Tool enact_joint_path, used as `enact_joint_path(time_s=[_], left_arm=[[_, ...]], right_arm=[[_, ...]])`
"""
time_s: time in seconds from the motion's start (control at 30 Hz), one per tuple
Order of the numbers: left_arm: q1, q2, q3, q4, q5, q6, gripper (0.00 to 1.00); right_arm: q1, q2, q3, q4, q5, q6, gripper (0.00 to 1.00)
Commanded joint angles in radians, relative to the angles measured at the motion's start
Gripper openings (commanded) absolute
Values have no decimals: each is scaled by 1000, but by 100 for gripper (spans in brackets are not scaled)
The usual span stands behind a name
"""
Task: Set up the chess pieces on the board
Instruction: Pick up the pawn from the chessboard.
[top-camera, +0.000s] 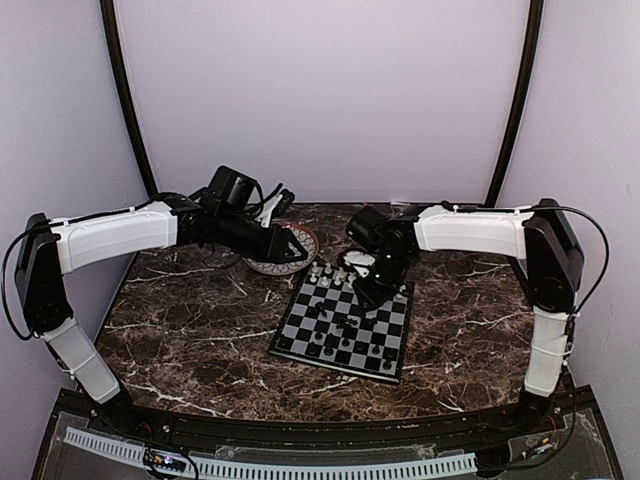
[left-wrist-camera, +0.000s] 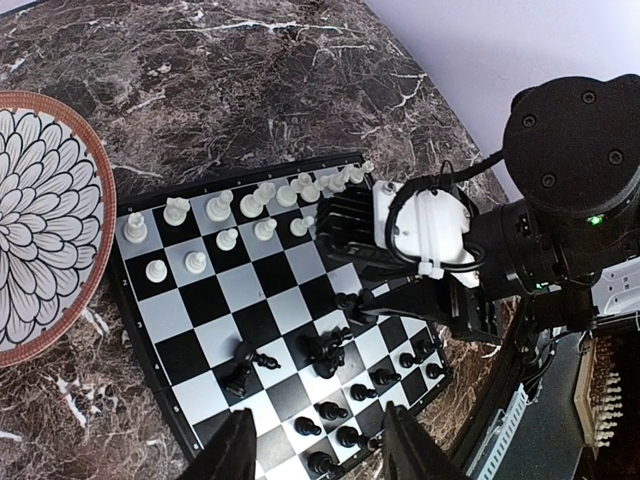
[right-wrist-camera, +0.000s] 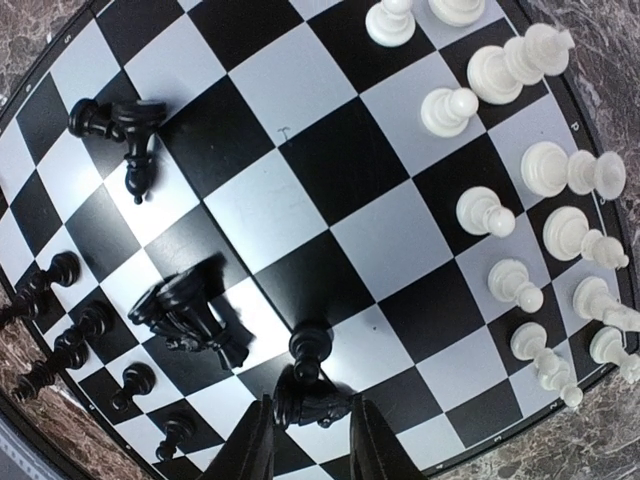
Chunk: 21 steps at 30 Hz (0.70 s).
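Off the board's left corner sits the round flower-patterned plate (left-wrist-camera: 104, 210) on the marble table (top-camera: 190, 320). My left claw (left-wrist-camera: 318, 428) hangs well above the table, beside the plate. Its fingers stand partly open, with nothing between them.

The board lies slantwise on the table between my two arms. The white men (left-wrist-camera: 262, 203) stand in two rough rows along the board's far edge, a few of them leaning together. The black men (left-wrist-camera: 330, 410) are along its near edge. Some are upright in a row, and several toppled ones (right-wrist-camera: 190, 315) lie in a heap a little way in from that row. Two more (right-wrist-camera: 125, 135) lie on their sides further along the board.

My right claw (right-wrist-camera: 312, 440) is low over the board's right side. One black piece (right-wrist-camera: 312, 400) fills the narrow gap between its fingers, and a black pawn (right-wrist-camera: 310, 345) stands just beyond it. I cannot tell whether I am pinching that piece or only bracketing it.
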Motion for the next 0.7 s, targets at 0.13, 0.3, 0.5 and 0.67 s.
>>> enact_joint_path(time_s=[0.13,0.3,0.5,0.67], left_arm=[[0,-6,12,-9,31,-6,45],[-1,-3,11,-9,28,-2,45],[-1,5,13,-4,34,-4,45],[0,7,15,-9,37,-1,45]], right_arm=[[-4,74,78,7,-4,-15,18],[-4,78,71,4,-1,-12,15],[-3,87,65,2,-6,-14,7],[-3,99,94,-10,-14,-17,1]])
